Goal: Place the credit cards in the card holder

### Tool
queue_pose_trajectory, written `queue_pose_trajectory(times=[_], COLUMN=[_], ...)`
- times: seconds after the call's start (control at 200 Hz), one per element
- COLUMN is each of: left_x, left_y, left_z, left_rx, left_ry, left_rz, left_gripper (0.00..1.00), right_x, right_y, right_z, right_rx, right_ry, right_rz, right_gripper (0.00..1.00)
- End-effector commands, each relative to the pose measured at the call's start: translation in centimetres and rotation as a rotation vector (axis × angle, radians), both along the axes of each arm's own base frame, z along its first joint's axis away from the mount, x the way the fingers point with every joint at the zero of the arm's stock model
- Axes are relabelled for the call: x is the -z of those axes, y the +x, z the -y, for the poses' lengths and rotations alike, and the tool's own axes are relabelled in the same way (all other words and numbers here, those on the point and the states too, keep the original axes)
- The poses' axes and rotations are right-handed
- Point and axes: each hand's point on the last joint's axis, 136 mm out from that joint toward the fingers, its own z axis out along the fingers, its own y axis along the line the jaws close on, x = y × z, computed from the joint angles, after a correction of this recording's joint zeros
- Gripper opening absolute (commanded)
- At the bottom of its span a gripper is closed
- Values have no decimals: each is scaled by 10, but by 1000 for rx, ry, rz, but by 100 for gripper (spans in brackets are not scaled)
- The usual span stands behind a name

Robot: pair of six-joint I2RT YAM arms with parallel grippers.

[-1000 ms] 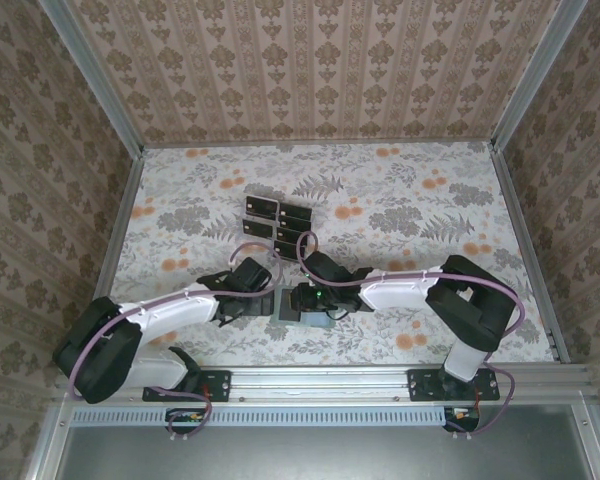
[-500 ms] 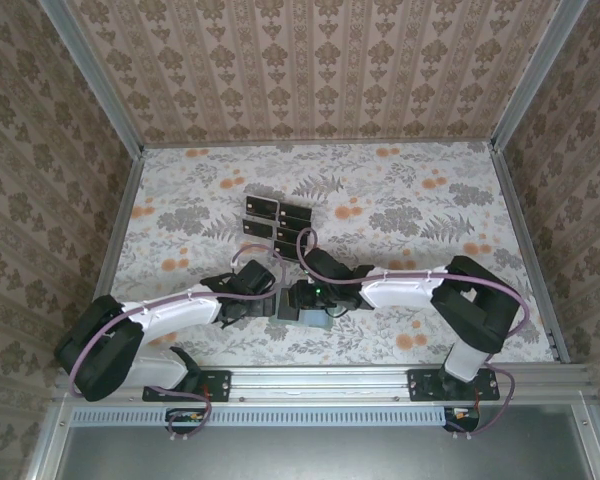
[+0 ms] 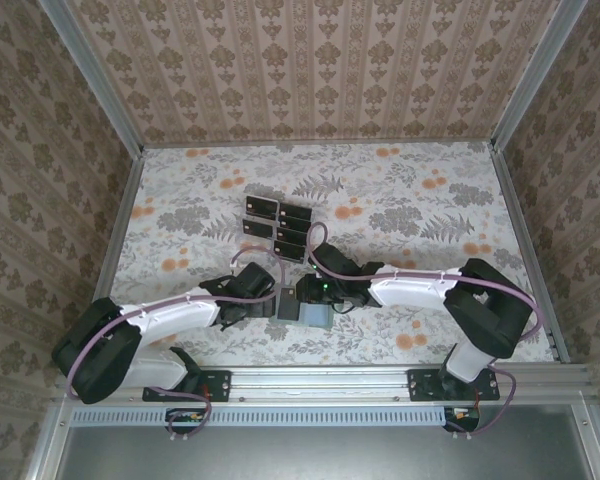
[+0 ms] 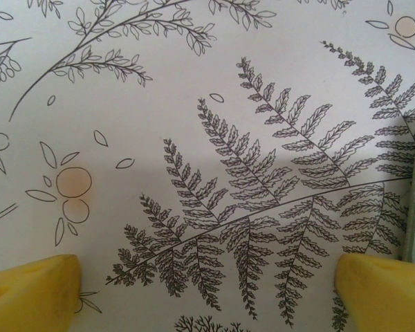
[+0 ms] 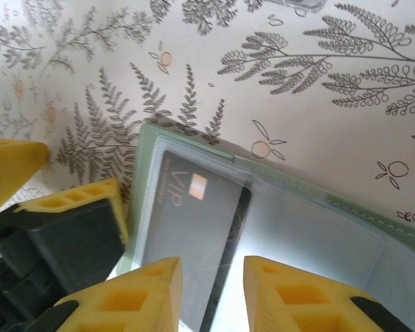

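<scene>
My right gripper (image 5: 213, 266), jaws narrowly apart, over credit card (image 5: 187, 214) in card holder (image 5: 346, 235); I'd push it squarely, gently home.

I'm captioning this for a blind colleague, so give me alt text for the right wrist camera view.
A black VIP card lies on the open grey-green card holder, on a fern-patterned table. The right gripper hovers over the card's near end, yellow fingertips slightly apart.
</scene>
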Motion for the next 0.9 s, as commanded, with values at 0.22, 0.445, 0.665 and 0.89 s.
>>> queue_pose_trajectory(times=[0.22, 0.445, 0.665, 0.89], left_x=[25, 27, 29, 30], left_y=[-22, -23, -24, -24], left_z=[8, 7, 7, 5], left_rx=[10, 10, 10, 8], left_ry=[-66, -65, -67, -64], left_rz=[-102, -103, -105, -106], left_gripper=[99, 99, 99, 99], right_x=[15, 17, 19, 21], right_y=[-3, -3, -3, -4], right_z=[-7, -11, -16, -22], right_rx=[1, -6, -15, -24], right_ry=[-2, 0, 3, 13], right_rz=[-41, -43, -51, -61], right_gripper=[30, 28, 27, 25])
